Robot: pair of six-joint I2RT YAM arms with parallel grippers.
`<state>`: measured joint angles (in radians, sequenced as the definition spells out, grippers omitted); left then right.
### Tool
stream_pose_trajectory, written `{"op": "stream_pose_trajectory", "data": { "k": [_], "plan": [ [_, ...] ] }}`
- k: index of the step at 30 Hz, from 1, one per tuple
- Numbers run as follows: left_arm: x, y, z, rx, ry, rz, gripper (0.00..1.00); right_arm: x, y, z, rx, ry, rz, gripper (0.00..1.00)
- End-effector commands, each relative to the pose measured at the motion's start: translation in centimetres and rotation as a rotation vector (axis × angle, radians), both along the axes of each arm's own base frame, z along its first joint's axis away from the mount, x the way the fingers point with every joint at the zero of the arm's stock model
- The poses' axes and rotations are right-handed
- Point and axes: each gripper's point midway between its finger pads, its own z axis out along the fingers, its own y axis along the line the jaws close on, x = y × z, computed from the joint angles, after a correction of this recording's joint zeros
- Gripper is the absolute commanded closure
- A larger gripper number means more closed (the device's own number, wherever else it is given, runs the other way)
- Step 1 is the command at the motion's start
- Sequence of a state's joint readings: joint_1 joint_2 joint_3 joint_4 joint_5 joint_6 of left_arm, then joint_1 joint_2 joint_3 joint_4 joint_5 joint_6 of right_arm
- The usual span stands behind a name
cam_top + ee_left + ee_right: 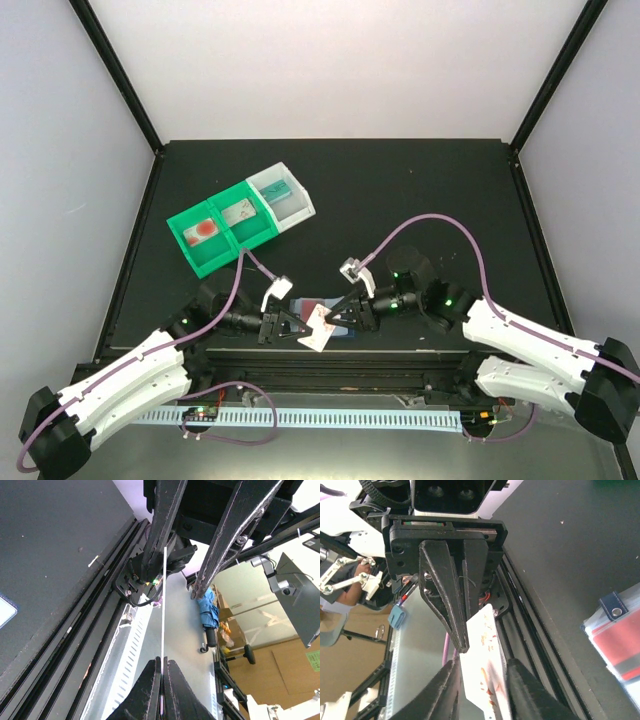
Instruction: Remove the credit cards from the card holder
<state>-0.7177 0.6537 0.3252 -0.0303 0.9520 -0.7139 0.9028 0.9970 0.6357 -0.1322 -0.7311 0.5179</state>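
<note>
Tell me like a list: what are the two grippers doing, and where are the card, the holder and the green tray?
left gripper: shut on a white card, pinching one end
right gripper: open, a finger on each side of the same card
card: out of the holder, held in the air by the table's near edge, reddish marks on it
holder: lying flat on the table, something red inside
tray: green with a white end bin, far left, neither gripper touching it
</note>
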Motion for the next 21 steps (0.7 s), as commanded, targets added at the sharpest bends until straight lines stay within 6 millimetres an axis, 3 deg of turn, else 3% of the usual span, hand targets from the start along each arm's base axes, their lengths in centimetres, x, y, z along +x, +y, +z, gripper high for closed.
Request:
{"op": "stream_pose_trajectory", "data": {
  "k": [1, 5, 7, 10, 13, 17, 21],
  "plan": [
    [-0.5, -0.1, 2.0, -0.041, -0.051, -0.035, 0.98, -0.3, 0.4, 1.7, 0.059, -0.031, 0.039, 0.77],
    [-0.4, -0.1, 2.0, -0.038, -0.045, -0.024, 0.98, -0.3, 0.4, 1.8, 0.070, -0.029, 0.032, 0.95],
    [0.0, 0.0, 2.2, -0.034, -0.048, 0.002, 0.97, -0.2, 0.3, 1.7, 0.074, -0.023, 0.024, 0.99],
    [1.1, 0.2, 2.5, -0.005, -0.050, 0.083, 0.69, 0.1, 0.3, 2.0, 0.088, -0.014, -0.004, 0.99],
    [2.0, 0.7, 3.6, -0.010, -0.062, 0.170, 0.50, 0.4, 0.2, 2.5, 0.120, 0.000, -0.041, 0.99],
    [3.0, 1.6, 5.7, -0.064, -0.088, 0.279, 0.37, 1.1, 0.1, 3.4, 0.170, 0.026, -0.107, 0.99],
    [3.3, 2.2, 6.7, -0.132, -0.083, 0.337, 0.30, 1.6, 0.2, 4.8, 0.248, 0.083, -0.158, 0.99]
  ]
}}
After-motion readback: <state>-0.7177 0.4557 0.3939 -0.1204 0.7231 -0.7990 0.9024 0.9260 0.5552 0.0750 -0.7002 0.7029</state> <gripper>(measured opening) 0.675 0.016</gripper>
